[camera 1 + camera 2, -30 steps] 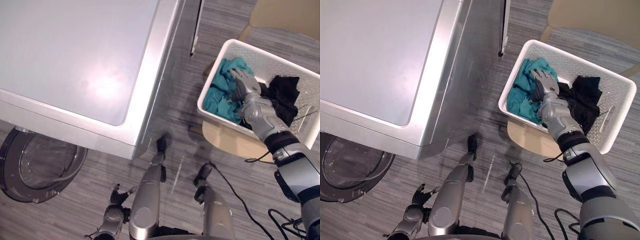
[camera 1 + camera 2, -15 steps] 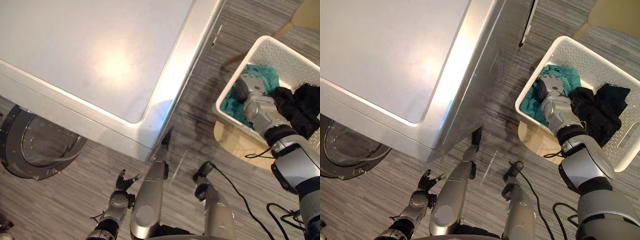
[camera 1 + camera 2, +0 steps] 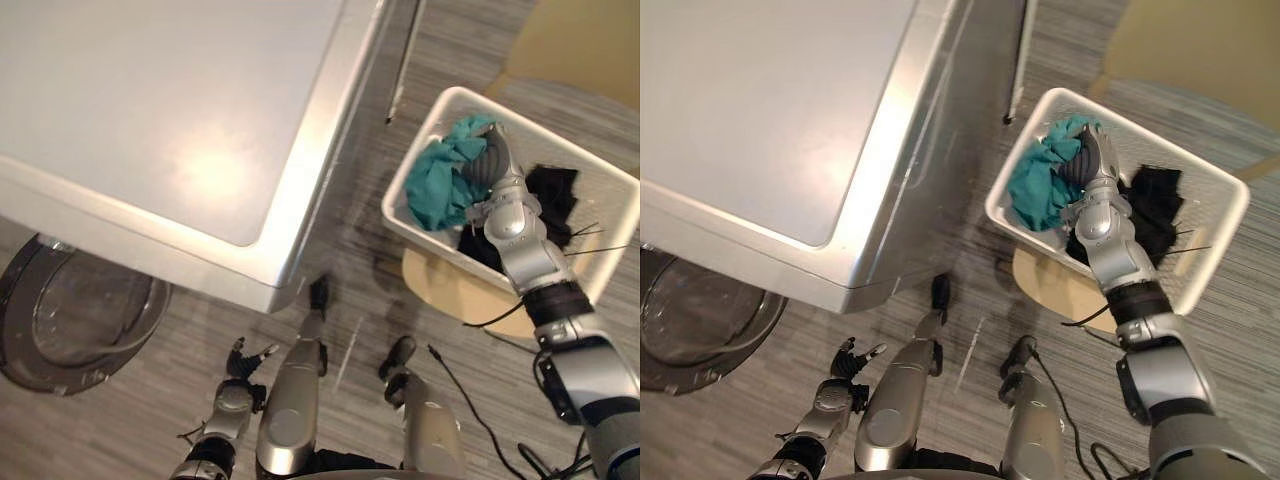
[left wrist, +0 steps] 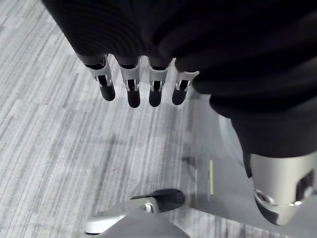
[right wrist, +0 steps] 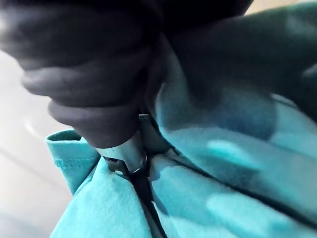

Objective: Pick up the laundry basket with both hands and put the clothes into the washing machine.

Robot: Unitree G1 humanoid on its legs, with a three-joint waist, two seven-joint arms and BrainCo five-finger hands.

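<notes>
A white perforated laundry basket (image 3: 420, 160) stands on a round tan stool at the right, beside the washing machine. In it lie a teal garment (image 3: 440, 180) and a black garment (image 3: 555, 195). My right hand (image 3: 490, 160) is inside the basket, fingers curled into the bunched teal cloth (image 5: 208, 198), which bulges up over the basket's rim. My left hand (image 3: 240, 365) hangs low near the floor at the bottom left, fingers (image 4: 129, 89) straight and holding nothing. The washing machine's round door (image 3: 75, 320) stands swung open at the lower left.
The washing machine's wide silver-grey top (image 3: 170, 110) takes up the upper left. The tan stool (image 3: 450, 290) shows under the basket. A second tan seat (image 3: 580, 50) stands at the upper right. Grey plank floor lies between the machine and the basket.
My right hand has curled shut on the teal garment and bunched it upward in the basket. The camera has shifted. The left hand stays hanging open.
</notes>
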